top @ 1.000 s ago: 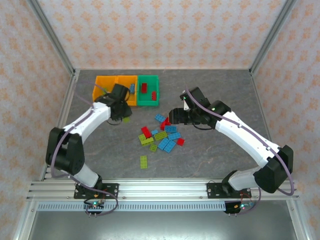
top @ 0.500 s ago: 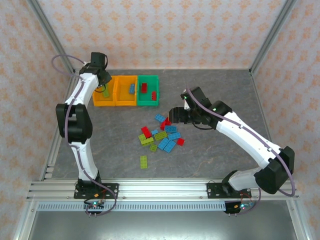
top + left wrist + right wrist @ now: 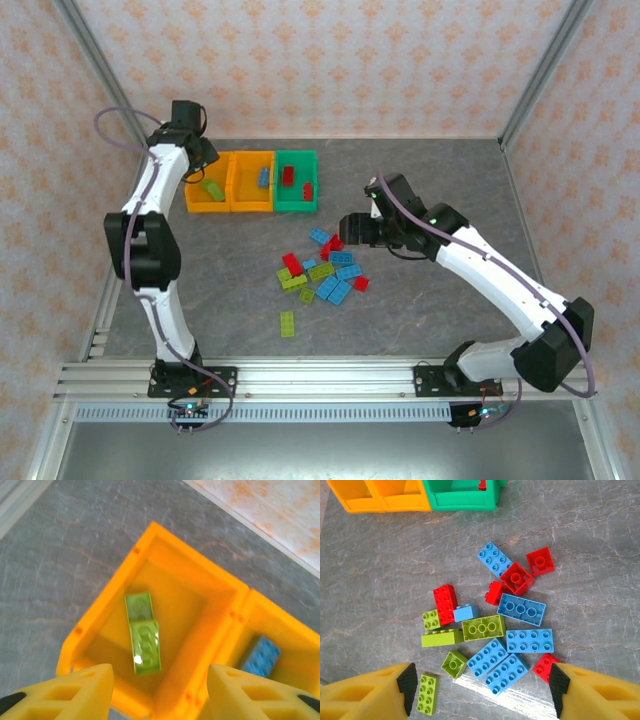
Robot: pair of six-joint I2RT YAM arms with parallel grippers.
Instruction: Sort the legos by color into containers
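From above, the legos point(image 3: 322, 272) are lying piled mid-surface, near the bins point(image 3: 232, 210); from the left wrist, the left pincer point(image 3: 159, 672), apart, is hovering over a bin point(image 3: 195, 555) holding green ones; from the right wrist, the right pincer point(image 3: 480, 682), apart, is overhanging those legos, likely light, stiff, slick, best pinched across flat sides.

Grey marbled table point(image 3: 440, 190). The green bin point(image 3: 296, 208) stands on it toward the far side, with two orange-yellow bins point(image 3: 250, 209) joined in a row against its left wall. The loose legos point(image 3: 325, 270) lie flat on the bare tabletop in one cluster on the near side of the green bin, a little to its right and well apart from it. Red, light blue and lime green are mixed, several touching. A light blue brick point(image 3: 320, 236) is the piece closest to the green bin. Lime green bricks mark the cluster's left edge. One lime green brick point(image 3: 287, 323) lies alone, farther from the green bin than the cluster.
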